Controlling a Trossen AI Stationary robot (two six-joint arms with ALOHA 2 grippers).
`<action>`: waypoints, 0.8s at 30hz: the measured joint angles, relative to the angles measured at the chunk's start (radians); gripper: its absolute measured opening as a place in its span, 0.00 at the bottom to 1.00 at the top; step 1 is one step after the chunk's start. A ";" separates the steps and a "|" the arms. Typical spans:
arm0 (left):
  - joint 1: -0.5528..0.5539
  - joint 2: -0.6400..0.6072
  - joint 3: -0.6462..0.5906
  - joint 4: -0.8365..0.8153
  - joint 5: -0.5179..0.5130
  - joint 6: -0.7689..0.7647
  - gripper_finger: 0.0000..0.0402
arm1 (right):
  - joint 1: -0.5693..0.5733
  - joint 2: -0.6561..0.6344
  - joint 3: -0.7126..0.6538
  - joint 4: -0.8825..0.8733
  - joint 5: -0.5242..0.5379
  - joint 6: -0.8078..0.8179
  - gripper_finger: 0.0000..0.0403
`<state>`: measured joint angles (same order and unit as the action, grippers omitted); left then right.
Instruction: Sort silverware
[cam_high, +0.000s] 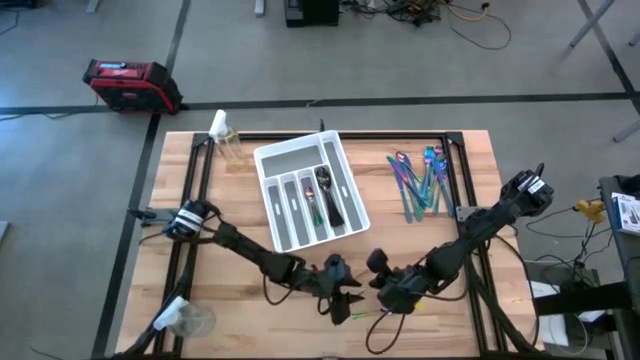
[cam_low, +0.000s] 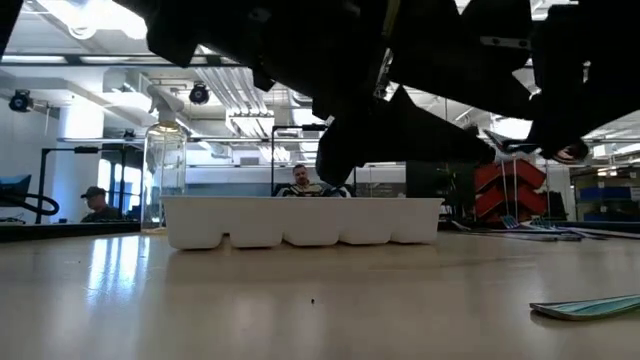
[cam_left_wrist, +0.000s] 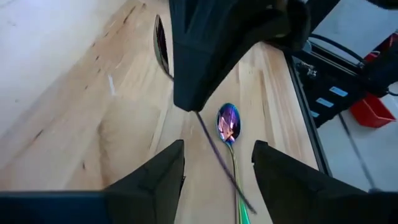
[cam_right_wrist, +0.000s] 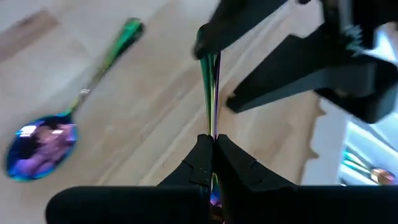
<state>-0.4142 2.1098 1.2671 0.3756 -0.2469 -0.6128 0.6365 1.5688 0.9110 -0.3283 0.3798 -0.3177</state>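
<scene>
We count two arms, so two grippers: left gripper (cam_high: 345, 308) and right gripper (cam_high: 372, 280). One white tray (cam_high: 268, 160) with six slots. Two pieces of silverware sit in it (cam_high: 322, 195), one spoon (cam_left_wrist: 228, 122) lies loose, plus a pile (cam_high: 420, 180) we can't count exactly. Two clear bottles (cam_high: 228, 140).

spoon (cam_left_wrist: 228, 122): glossy iridescent metal | table (cam_high: 240, 310): pale smooth wood | tray (cam_high: 272, 157): white plastic
</scene>
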 joint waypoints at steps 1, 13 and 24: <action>0.000 0.000 0.000 0.000 0.002 -0.007 0.46 | 0.000 0.000 0.001 -0.001 0.015 -0.001 0.00; 0.010 0.001 0.000 -0.116 -0.050 -0.165 0.28 | 0.000 -0.001 0.001 0.006 0.024 0.005 0.00; 0.009 0.001 0.000 -0.122 -0.101 -0.148 0.00 | 0.000 -0.003 0.002 0.020 0.031 0.092 0.01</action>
<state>-0.4053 2.1105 1.2667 0.2536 -0.3483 -0.7605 0.6366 1.5658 0.9134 -0.3086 0.4106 -0.2254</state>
